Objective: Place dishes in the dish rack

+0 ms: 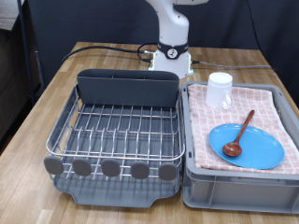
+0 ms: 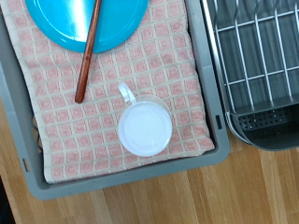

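The dish rack point(image 1: 117, 131) stands on the wooden table at the exterior view's left, its silver wire grid bare. It also shows in the wrist view point(image 2: 257, 65). A light-blue plate point(image 1: 246, 145) lies on the pink checked cloth in the grey bin point(image 1: 192, 177), with the reddish-brown wooden spoon point(image 1: 238, 133) resting across it. The white mug point(image 1: 219, 90) stands on the cloth at the bin's far corner. In the wrist view the mug point(image 2: 145, 129), spoon point(image 2: 87, 56) and plate point(image 2: 84, 23) all show from above. The gripper shows in neither view.
The robot's base point(image 1: 171, 56) stands at the back of the table behind the rack. The rack's tall grey back compartment point(image 1: 126, 86) rises at its far side. A cable runs along the table's far edge.
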You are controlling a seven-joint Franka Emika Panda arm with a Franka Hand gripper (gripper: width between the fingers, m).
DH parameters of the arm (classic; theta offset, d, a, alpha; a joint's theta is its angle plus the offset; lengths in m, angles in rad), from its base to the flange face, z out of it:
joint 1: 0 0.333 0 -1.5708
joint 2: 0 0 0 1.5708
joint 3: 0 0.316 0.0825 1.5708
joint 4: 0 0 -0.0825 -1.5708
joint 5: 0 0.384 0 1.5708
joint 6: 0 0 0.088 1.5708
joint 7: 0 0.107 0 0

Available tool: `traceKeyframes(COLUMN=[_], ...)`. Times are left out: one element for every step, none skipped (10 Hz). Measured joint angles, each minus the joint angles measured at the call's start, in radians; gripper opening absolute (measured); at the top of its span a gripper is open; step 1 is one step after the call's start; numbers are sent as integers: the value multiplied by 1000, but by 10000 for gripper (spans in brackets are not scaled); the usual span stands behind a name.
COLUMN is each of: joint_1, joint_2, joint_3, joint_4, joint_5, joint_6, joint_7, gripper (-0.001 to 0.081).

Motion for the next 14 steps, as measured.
traceKeyframes(joint_1=[0, 0, 0, 0, 0, 0, 0, 0, 0, 0, 0, 0, 0, 0], joint_2=[28, 59, 93, 128, 165, 201, 232, 255, 271, 279, 279, 279, 281, 284], joint_3=[22, 44, 63, 80, 96, 111, 126, 137, 147, 151, 150, 150, 151, 154], joint_4=[8, 18, 29, 40, 55, 72, 86, 90, 90, 90, 90, 89, 87, 82], joint_5=[-10, -15, -19, -25, -35, -49, -59, -65, -71, -74, -73, -73, -73, -73], joint_6=[25, 57, 88, 119, 141, 156, 173, 204, 233, 250, 247, 248, 257, 269], joint_7=[46, 93, 135, 170, 202, 236, 270, 301, 316, 324, 324, 324, 324, 324], gripper=[802, 802, 802, 802, 802, 802, 802, 802, 802, 802, 802, 802, 802, 802])
